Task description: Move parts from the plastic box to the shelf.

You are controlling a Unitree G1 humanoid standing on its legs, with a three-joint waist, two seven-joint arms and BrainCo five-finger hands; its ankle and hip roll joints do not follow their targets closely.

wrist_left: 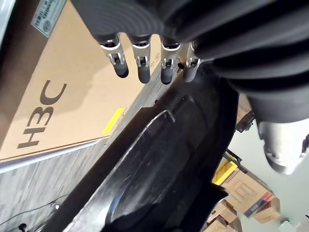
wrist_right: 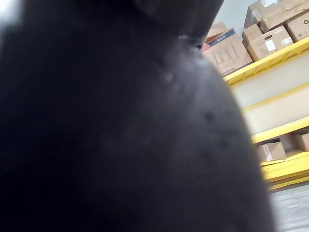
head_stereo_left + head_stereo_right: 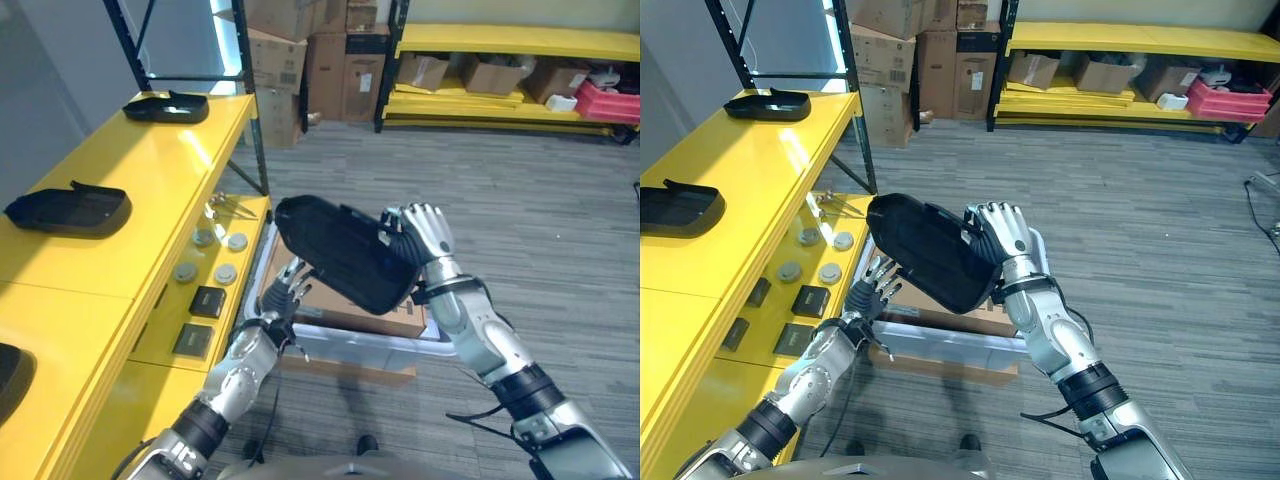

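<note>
Yellow shelf (image 3: 150,170), already bearing three black parts. Black part (image 3: 345,255), lifted above the plastic box (image 3: 350,345) beside the shelf, apparently for transfer. Right hand (image 3: 425,232) curls round its far edge; left hand (image 3: 285,297), fingers straight, is open at its near edge, not yet holding it.

We see a long yellow metal shelf (image 3: 150,165) on our left carrying three black moulded plastic parts (image 3: 70,210) (image 3: 166,106), well apart. Its lower yellow ledge (image 3: 245,212) holds round grey discs (image 3: 212,256) and flat dark square pieces (image 3: 201,320).
</note>
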